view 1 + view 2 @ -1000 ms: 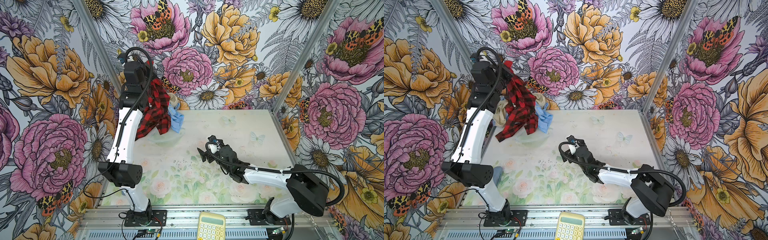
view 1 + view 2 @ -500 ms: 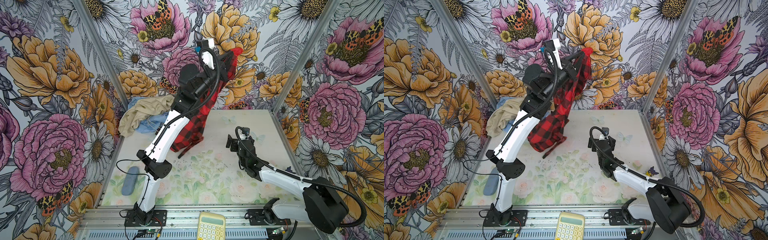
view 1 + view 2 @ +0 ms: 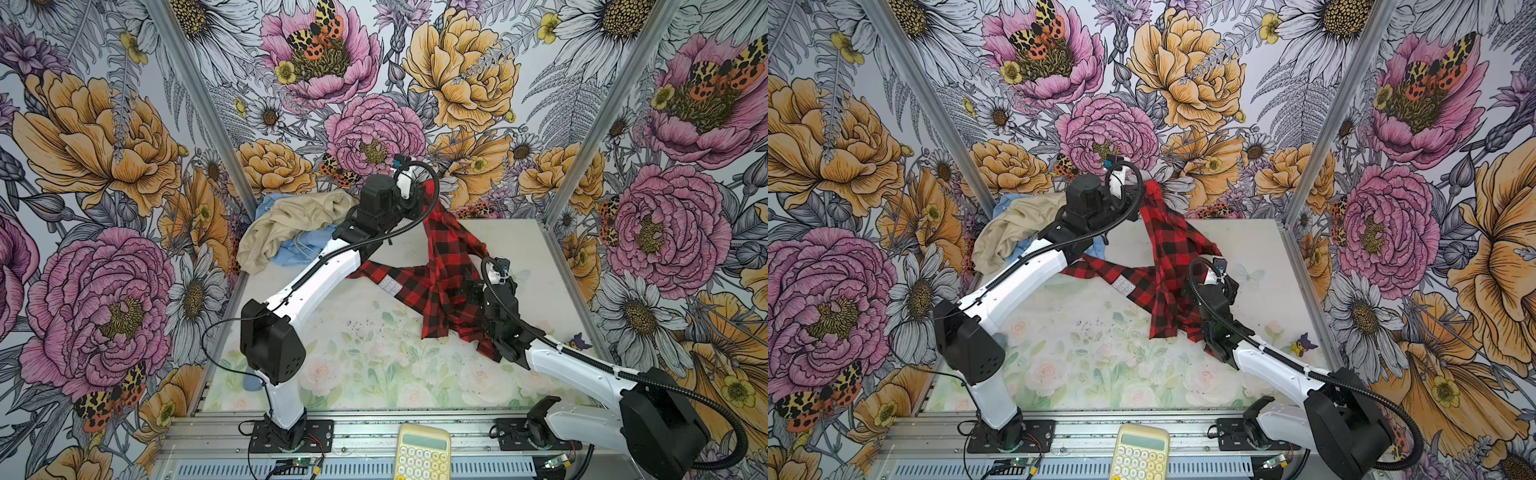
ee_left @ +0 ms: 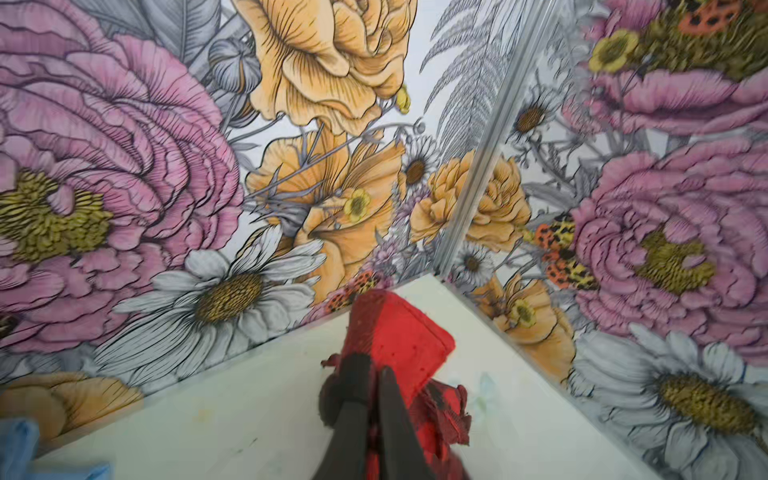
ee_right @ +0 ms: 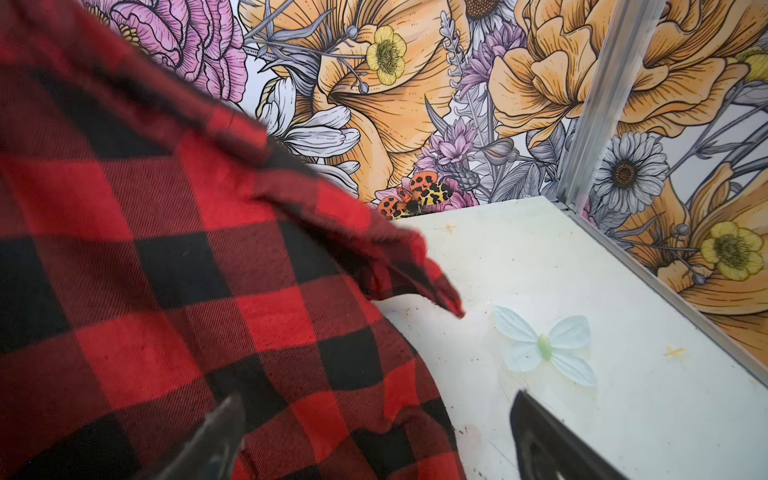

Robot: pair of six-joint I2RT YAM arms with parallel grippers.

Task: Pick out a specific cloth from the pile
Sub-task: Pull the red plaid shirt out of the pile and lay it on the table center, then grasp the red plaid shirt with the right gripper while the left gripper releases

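Left gripper (image 4: pixel 372 368): raised near the back wall, its dark fingers were pressed almost together and pinched the top corner of the red-and-black buffalo-check flannel cloth (image 3: pixel 446 257).
Checked cloth, upper part: it hung in a peak from the left gripper and sloped down toward the right half of the table in both top views (image 3: pixel 1167 249).
Checked cloth, lower part: its folds lay on the pale floral-printed table (image 3: pixel 365 361), with one strip stretched leftward under the left forearm and a small grey label (image 3: pixel 390 286) showing on it.
Right gripper (image 5: pixel 376 397): it sat low over the table with its jaws spread wide and gripped nothing. In the right wrist view one finger stood against the checked fold and the other over bare table.
Pile: a crumpled plain beige cloth (image 3: pixel 291 220) lay over a plain light blue cloth with thin white strings (image 3: pixel 295 253) in the back left corner.
Gap to pile: the left arm hid whether the checked strip touched the blue cloth.
Table print: a pale blue butterfly (image 5: pixel 544 345) showed just beside the right gripper.
Front rail: a pale yellow calculator (image 3: pixel 422 455) rested there.
Right table edge: a small purple toy figure (image 3: pixel 577 343) stood well apart from the cloth.
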